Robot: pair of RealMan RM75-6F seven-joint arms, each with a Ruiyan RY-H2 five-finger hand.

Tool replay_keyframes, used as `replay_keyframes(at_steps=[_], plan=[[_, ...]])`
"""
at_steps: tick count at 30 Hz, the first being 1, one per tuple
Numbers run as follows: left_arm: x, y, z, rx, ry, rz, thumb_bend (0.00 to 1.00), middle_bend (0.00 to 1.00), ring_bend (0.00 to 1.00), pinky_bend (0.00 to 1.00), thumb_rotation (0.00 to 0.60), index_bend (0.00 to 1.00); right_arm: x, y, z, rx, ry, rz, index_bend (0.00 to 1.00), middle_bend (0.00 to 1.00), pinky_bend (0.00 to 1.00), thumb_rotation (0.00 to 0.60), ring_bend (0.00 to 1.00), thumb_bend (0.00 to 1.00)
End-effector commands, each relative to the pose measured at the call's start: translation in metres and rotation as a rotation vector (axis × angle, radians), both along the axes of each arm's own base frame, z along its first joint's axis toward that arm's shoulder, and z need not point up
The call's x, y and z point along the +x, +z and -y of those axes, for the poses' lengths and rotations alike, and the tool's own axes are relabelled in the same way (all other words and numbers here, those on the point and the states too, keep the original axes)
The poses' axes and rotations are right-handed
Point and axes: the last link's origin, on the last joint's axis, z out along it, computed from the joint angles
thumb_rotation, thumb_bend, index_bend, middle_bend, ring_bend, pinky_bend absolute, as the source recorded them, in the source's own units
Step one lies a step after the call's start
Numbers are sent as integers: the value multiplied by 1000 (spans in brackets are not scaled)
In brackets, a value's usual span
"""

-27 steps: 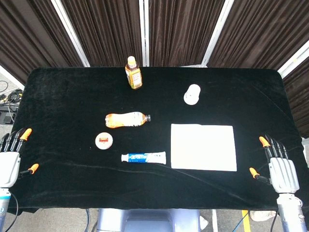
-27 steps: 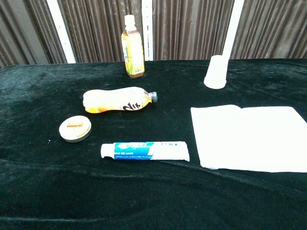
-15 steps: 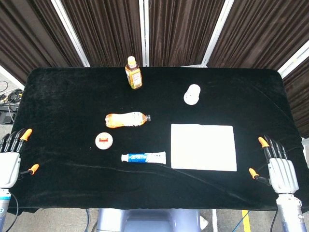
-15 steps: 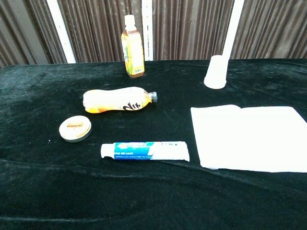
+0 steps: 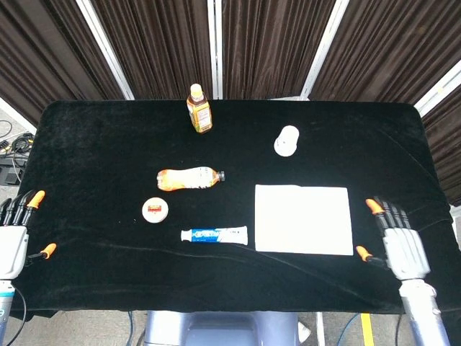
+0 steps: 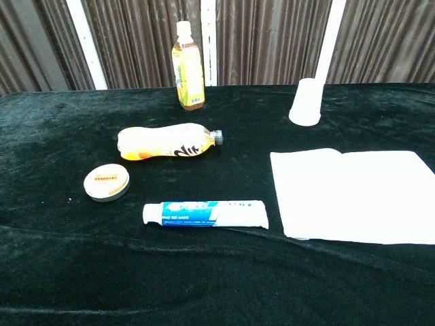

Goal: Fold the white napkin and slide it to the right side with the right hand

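Observation:
The white napkin lies flat and unfolded on the black tablecloth, right of centre; the chest view shows the napkin running off its right edge. My right hand hovers just right of the napkin's near right corner, fingers spread and holding nothing. My left hand stays at the table's left edge, fingers apart and empty. Neither hand appears in the chest view.
A toothpaste tube lies just left of the napkin. A round tin and a lying orange bottle sit further left. An upright tea bottle and an upturned white cup stand toward the back.
My right hand has moved left and slightly forward, closer to the napkin's right edge. The left hand and the objects have stayed put.

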Motion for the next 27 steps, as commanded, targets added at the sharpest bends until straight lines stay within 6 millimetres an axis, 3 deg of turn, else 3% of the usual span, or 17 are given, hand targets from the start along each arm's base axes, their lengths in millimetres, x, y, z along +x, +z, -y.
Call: replay_keyframes(at_steps=[1,9,11,13,20,27], plan=[[-1,0,-1,0,3,-2,156,0,0,0,600,0,16,-12,10,87,62,24,0,0,0,600,0,119],[-1,-3,-1,-8,5,-9,155,0,0,0,600,0,51,-47,13,242,129,136,0,0,0,600,0,119],[-1,-1,-1,0,5,-2,156,0,0,0,600,0,67,-74,17,324,147,170,0,0,0,600,0,119],[-2,0,-2,1,7,0,155,0,0,0,600,0,72,-84,19,340,139,191,0,0,0,600,0,119],[-3,0,-4,-4,14,2,154,0,0,0,600,0,78,-117,21,361,108,190,0,0,0,600,0,122],[-5,0,-4,-2,24,0,156,0,0,0,600,0,78,-137,28,315,76,177,0,0,0,600,0,124]])
